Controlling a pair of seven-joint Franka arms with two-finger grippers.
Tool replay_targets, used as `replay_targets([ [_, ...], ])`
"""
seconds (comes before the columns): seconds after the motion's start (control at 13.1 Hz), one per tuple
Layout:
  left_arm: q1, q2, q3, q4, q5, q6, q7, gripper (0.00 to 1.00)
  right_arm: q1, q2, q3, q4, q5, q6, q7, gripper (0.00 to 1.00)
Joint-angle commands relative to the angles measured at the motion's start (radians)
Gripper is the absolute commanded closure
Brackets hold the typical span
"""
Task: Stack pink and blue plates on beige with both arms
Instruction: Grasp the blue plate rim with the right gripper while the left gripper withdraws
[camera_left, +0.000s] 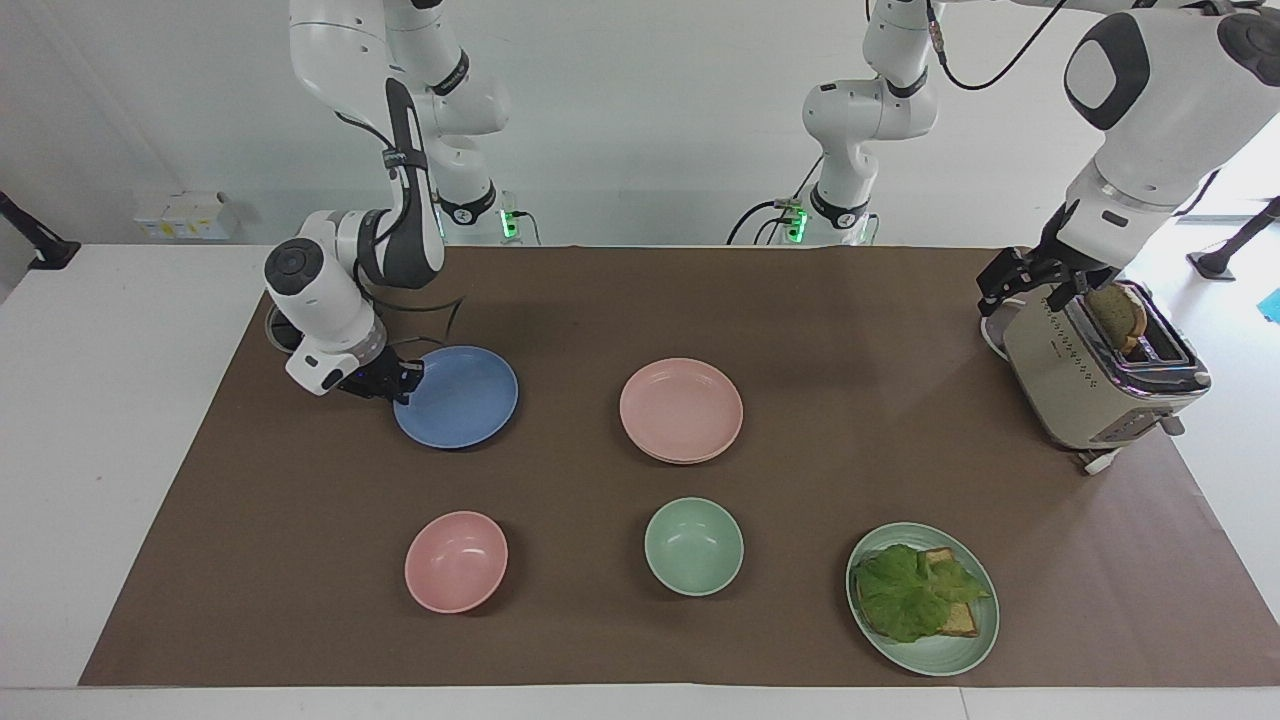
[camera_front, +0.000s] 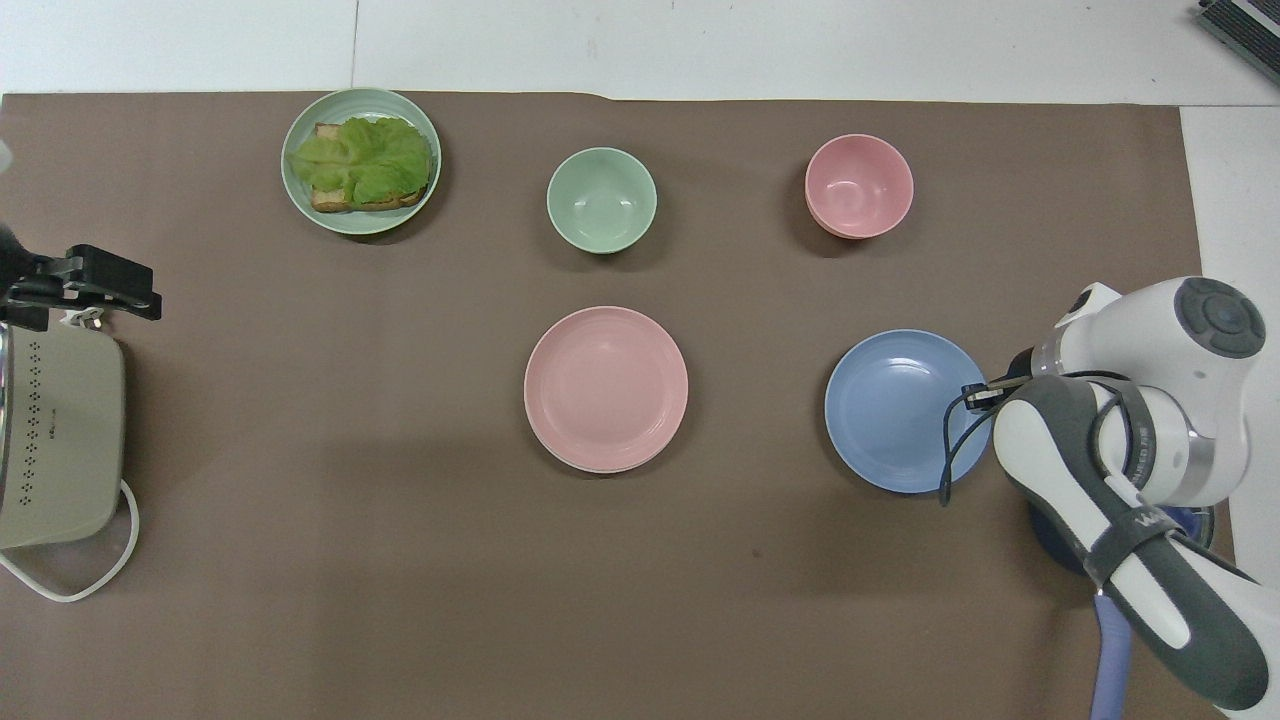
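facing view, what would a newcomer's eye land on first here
Probably the right tool, down at the rim of the blue plate at the right arm's end of the table and closed on it. Next, the pink plate mid-table, with what looks like a second rim showing under its edge. Then the left tool, up beside the toaster with a slice of bread in its slot.
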Motion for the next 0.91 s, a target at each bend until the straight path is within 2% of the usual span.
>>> replay_targets([
  [0.0,0.003,-0.036,-0.005,0.002,0.018,-0.031,0.01,0.0,-0.008,-0.074,0.006,0.023,0.009,-0.09,-0.015,1.0],
  [0.23,0.005,-0.036,-0.005,0.002,0.017,-0.025,0.007,0.0,-0.006,-0.16,0.017,0.025,0.009,-0.175,-0.015,1.0],
  [0.46,0.003,-0.036,-0.007,0.002,0.015,-0.026,0.007,0.0,0.027,-0.23,0.018,0.033,0.068,-0.256,-0.006,1.0],
  [0.61,0.003,-0.036,-0.007,0.002,0.015,-0.026,0.005,0.0,0.067,-0.235,0.017,0.046,0.077,-0.29,0.028,1.0],
  [0.84,0.003,-0.036,-0.005,0.002,0.015,-0.026,0.005,0.0,0.164,-0.234,0.017,0.051,0.078,-0.269,0.209,1.0],
])
